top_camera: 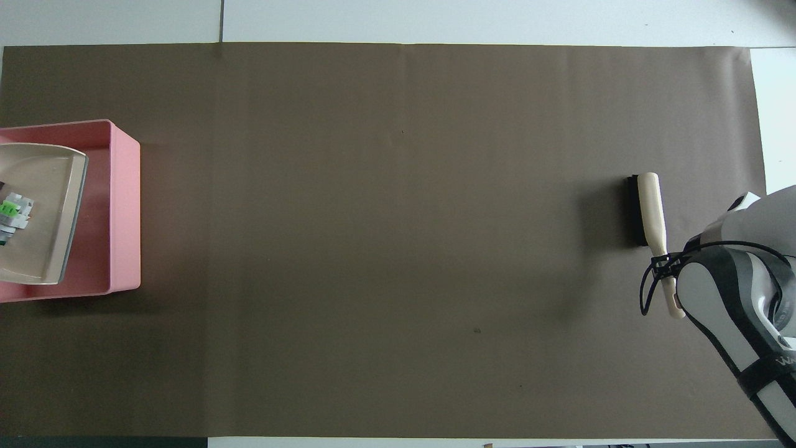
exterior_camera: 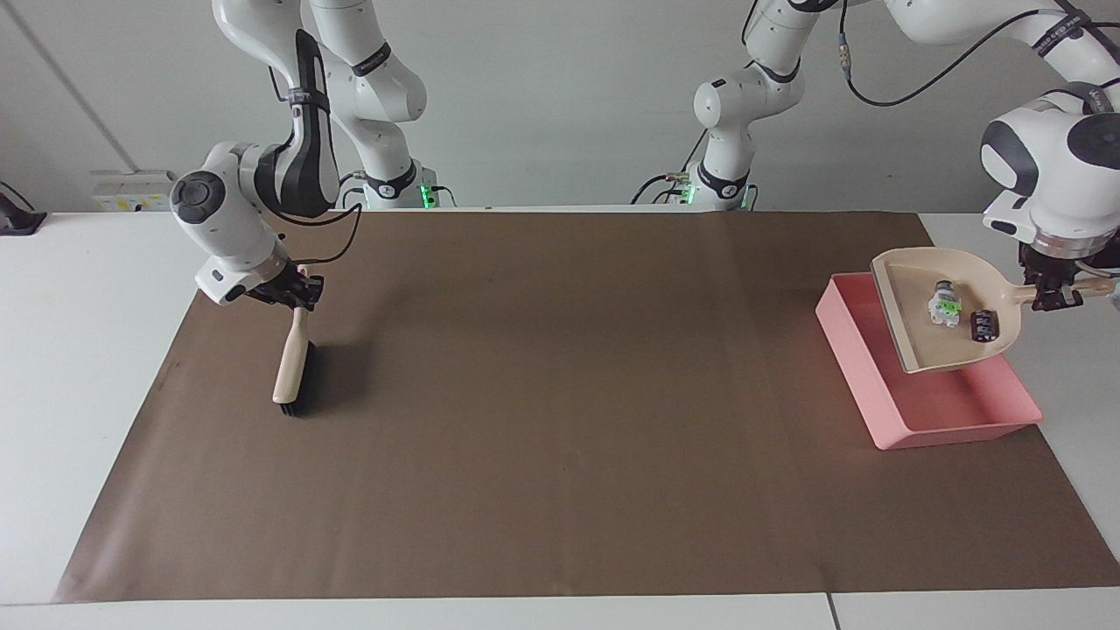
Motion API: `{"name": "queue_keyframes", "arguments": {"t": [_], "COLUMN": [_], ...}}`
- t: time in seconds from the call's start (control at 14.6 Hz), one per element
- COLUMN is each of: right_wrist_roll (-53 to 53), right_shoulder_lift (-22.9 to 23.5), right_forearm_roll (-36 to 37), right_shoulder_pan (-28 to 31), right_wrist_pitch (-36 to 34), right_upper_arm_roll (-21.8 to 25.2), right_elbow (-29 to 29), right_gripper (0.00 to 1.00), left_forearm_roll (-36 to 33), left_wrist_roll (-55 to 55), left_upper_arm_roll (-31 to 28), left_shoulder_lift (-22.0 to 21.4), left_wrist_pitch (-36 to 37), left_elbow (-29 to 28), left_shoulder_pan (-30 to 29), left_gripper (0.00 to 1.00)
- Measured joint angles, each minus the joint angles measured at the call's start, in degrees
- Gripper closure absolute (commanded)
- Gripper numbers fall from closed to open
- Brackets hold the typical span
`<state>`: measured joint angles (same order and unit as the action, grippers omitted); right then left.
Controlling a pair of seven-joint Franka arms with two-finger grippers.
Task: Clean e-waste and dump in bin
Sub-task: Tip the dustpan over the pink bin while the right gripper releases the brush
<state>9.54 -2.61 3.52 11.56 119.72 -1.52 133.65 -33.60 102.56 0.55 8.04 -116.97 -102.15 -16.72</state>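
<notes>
Facing view shows the e-waste (exterior_camera: 960,316) lying in the beige dustpan (exterior_camera: 927,341): one whitish bit with green and one black bit with whitish marks. The dustpan hangs in the air over the bin (exterior_camera: 884,407), the pink tray at the left arm's end of the table. The left gripper (exterior_camera: 1057,296) is clamped on the dustpan's handle, at about 3 o'clock from the bits in this view. The pan tilts, with its open lip low toward the tray.

At the right arm's end, the right gripper (exterior_camera: 296,293) is closed tight on the handle of the brush (exterior_camera: 290,372). The brush points down toward 6 o'clock from the gripper, and its black bristles seem to touch the brown mat (exterior_camera: 560,411).

The mat covers most of the white table (exterior_camera: 87,332). A pale wall stands at 12 o'clock, where the two arm bases are fixed.

The left arm bends in from high up, with its wrist pointing down at the handle. The right arm folds low, its elbow up and its wrist slanting down to the brush.

In the overhead view the dustpan (top_camera: 37,218) sits at 9 o'clock and the brush (top_camera: 647,208) at 3 o'clock.
</notes>
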Motion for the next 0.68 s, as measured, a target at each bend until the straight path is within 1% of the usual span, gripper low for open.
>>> {"name": "queue_keyframes", "arguments": {"t": [0.07, 0.14, 0.27, 0.48, 0.68], "right_wrist_roll": [0.0, 0.0, 0.0, 0.0, 0.0], "right_shoulder_lift": [-0.1, -0.2, -0.3, -0.7, -1.3], "right_forearm_roll": [0.0, 0.0, 0.0, 0.0, 0.0], "right_shoulder_pan": [0.0, 0.0, 0.0, -0.2, -1.3], "right_wrist_pitch": [0.0, 0.0, 0.0, -0.1, -1.0], "right_upper_arm_roll": [0.0, 0.0, 0.0, -0.4, -1.4], "right_elbow": [0.2, 0.2, 0.3, -0.6, -5.2], "right_gripper": [0.11, 0.00, 0.00, 0.00, 0.00], "left_forearm_roll": [-2.9, -5.5, -9.2, -12.8, -16.2], "left_wrist_roll": [-1.6, -3.3, -5.4, -6.6, -8.3], "left_upper_arm_roll": [0.1, 0.2, 0.4, 0.4, 0.5], "left_shoulder_lift": [0.3, 0.5, 0.6, 0.6, 0.6], "left_wrist_pitch": [-0.6, -0.8, -0.9, -1.0, -0.9], "left_elbow": [0.0, 0.0, 0.0, 0.1, 0.1], "left_shoulder_pan": [0.0, 0.1, 0.3, 0.5, 0.8], "left_gripper": [1.00, 1.00, 1.00, 1.00, 1.00]}}
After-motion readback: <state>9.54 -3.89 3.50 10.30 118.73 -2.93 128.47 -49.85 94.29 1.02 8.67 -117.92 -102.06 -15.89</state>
